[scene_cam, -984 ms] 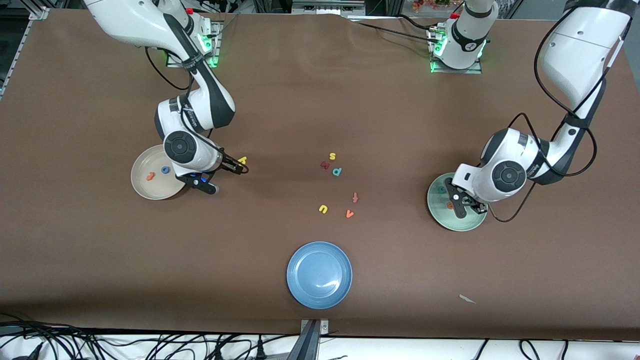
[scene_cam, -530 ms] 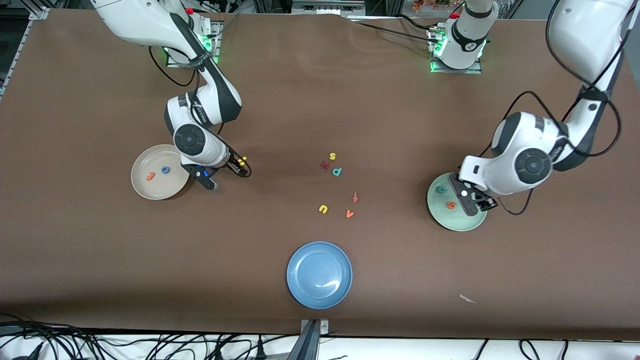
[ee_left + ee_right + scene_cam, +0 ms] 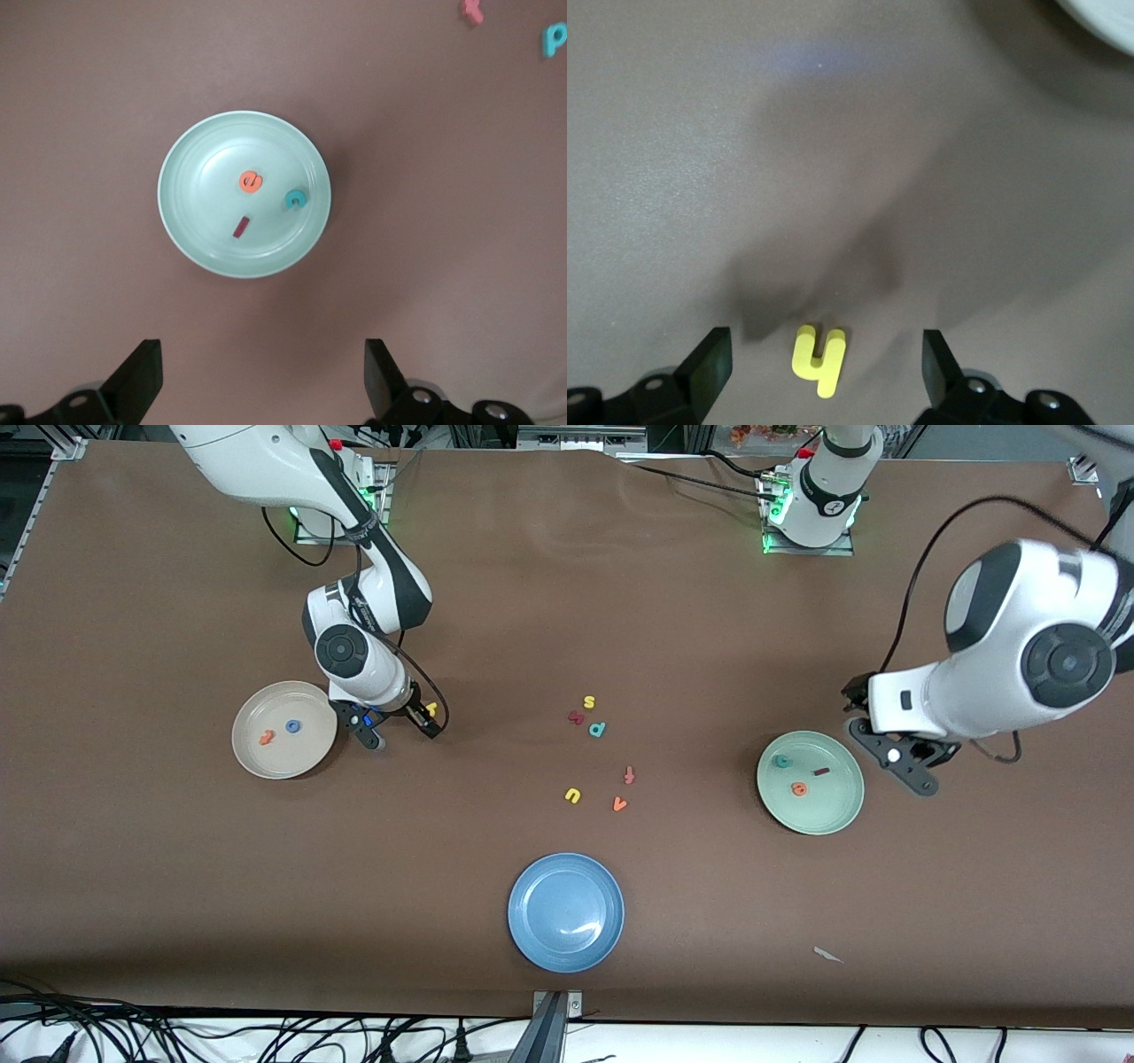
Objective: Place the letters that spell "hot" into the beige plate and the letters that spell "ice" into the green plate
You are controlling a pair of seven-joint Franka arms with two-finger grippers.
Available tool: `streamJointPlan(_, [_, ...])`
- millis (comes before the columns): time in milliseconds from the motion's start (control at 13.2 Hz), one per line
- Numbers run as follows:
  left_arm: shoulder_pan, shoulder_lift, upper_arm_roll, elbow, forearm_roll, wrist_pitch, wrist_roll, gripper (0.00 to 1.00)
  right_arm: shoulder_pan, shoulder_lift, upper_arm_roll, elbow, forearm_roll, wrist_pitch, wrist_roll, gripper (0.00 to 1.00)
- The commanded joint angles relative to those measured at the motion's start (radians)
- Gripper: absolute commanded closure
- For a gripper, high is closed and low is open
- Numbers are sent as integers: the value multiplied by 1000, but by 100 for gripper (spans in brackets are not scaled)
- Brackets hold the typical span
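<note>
The beige plate (image 3: 252,760) holds the orange "t" (image 3: 265,737) and the blue "o" (image 3: 292,727). Beside it, the yellow "h" (image 3: 431,708) (image 3: 819,360) lies flat on the table. My right gripper (image 3: 399,726) (image 3: 827,372) hangs low and open, a finger on each side of the "h" without touching it. The green plate (image 3: 833,810) (image 3: 199,243) holds the teal "c" (image 3: 781,760) (image 3: 295,198), the orange "e" (image 3: 799,788) (image 3: 252,181) and the dark red "i" (image 3: 821,771) (image 3: 240,227). My left gripper (image 3: 886,737) (image 3: 261,381) is open and empty, raised over the table beside that plate.
A blue plate (image 3: 565,911) sits near the front edge. Loose letters lie mid-table: yellow "s" (image 3: 588,702), a dark red letter (image 3: 576,716), teal "p" (image 3: 597,729), orange-red "f" (image 3: 629,775), yellow "u" (image 3: 572,795), orange "v" (image 3: 619,804). A paper scrap (image 3: 828,955) lies toward the left arm's end.
My left gripper opened, left the red "i" in the green plate, then rose and drew off the plate. My right gripper swung round so its open fingers straddle the yellow "h".
</note>
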Motion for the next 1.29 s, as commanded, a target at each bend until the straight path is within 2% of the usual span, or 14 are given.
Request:
streamJointPlan(0, [-53,-109,44,8,-61,-50,-131,0,-7,-29,13,-38,10,22,18,12])
streamJointPlan(227, [-236,-183,261,27,-156,-92,-263,0,-7,-28,14,-43,10,34,41,12])
streamJointPlan(454, [-302,-258,443,-9,-179,-11,-266,0,-6,-17,16,-52,10,74,55,12])
streamJointPlan(530, [-326,-280,471,-32,-178,-10,-281,0,-6,-15,16,-53,10,74,55,12])
streamJointPlan(757, [-325,-302,471,-57,-173,-9,-430,0,-6,-5,17,-52,10,77,55,12])
streamJointPlan(1059, [-339,-302,472,-43,-173,-10,-432,0,2,6,22,-49,10,79,55,13])
streamJointPlan(1211, [-347,-295,474,-43,-175,-4,-435,0,4,11,23,-47,10,83,55,20])
